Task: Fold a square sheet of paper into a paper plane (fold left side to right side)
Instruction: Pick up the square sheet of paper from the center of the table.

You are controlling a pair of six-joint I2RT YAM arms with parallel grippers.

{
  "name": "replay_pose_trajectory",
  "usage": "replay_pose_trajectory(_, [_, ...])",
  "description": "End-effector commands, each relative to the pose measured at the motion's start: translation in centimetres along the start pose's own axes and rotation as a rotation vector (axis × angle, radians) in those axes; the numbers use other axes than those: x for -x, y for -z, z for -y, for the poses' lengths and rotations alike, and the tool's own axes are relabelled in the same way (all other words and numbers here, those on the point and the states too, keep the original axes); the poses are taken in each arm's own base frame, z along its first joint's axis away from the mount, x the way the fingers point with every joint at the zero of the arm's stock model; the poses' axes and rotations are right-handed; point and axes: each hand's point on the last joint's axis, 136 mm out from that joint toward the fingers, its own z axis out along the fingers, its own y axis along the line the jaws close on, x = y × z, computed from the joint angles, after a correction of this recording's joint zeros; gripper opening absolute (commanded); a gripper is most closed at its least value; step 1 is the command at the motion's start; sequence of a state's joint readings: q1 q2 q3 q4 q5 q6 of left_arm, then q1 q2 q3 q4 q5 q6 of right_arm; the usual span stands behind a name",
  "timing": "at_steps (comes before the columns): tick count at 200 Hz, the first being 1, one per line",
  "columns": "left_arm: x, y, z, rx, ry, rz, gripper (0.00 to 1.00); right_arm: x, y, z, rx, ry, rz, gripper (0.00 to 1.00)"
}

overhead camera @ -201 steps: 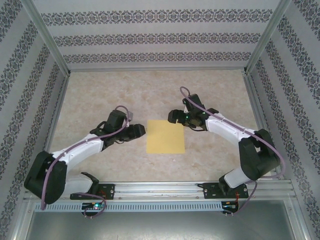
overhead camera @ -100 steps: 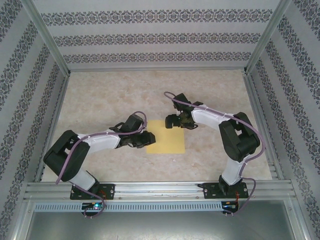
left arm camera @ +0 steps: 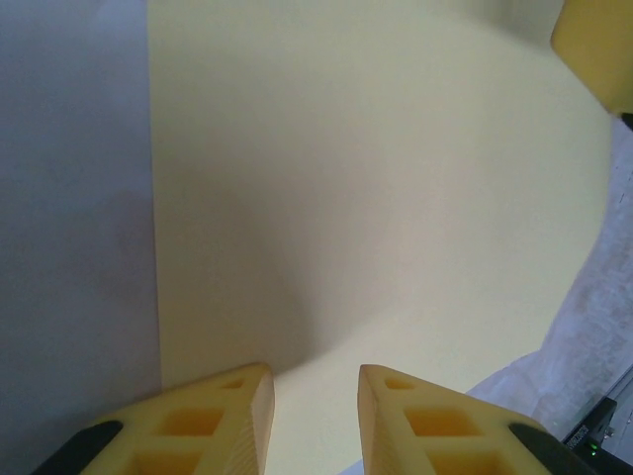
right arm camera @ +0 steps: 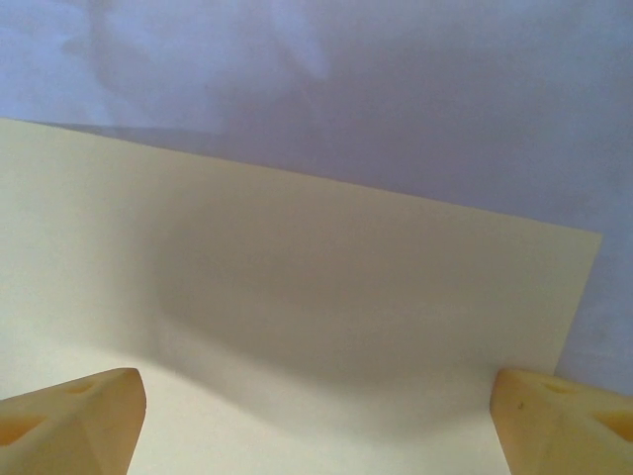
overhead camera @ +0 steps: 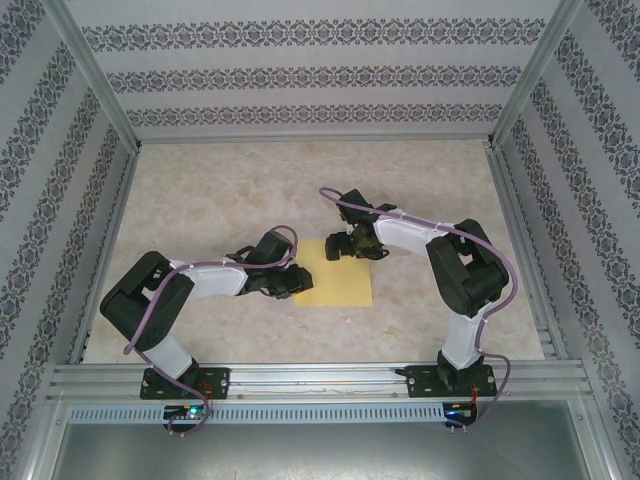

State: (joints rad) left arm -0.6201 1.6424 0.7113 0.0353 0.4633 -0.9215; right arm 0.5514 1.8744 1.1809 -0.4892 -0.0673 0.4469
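From the top view, the paper point(overhead camera: 340, 284) lies on the table point(overhead camera: 220, 190), just below centre frame. My left gripper point(overhead camera: 292, 284) sits at the paper's left edge. Its jaws are narrowed to a small gap, and I see nothing pinched between them. My right gripper point(overhead camera: 345, 246) is over the paper's upper edge, spread wide and released. Its wrist view shows a corner of the paper at mid right.

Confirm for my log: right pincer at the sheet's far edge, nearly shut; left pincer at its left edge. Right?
Not shut: the right wrist view shows the right pincer wide open at the far edge of the sheet. The left pincer is at its left edge, as you say.
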Motion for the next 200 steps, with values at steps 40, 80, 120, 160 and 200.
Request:
replay_pose_trajectory(40, [-0.2,-0.4,-0.9,0.048,0.013,0.004,0.29,-2.8,1.0,-2.6,0.042,0.028,-0.059,0.87])
replay_pose_trajectory(80, [-0.1,-0.2,-0.6,0.033,0.009,0.015,0.29,-3.8,1.3,-3.2,0.044,0.053,-0.087,0.79])
replay_pose_trajectory(120, [0.3,-0.3,0.0,0.014,0.005,0.021,0.29,-4.7,0.5,-3.5,0.057,0.059,-0.130,0.68])
replay_pose_trajectory(160, [1.0,0.5,1.2,-0.019,-0.012,0.055,0.33,-4.8,1.0,-3.8,0.082,0.073,-0.122,0.56])
replay_pose_trajectory(200, [2.5,3.3,2.6,-0.046,-0.043,0.131,0.42,-5.0,1.4,-4.2,0.168,0.056,-0.116,0.39])
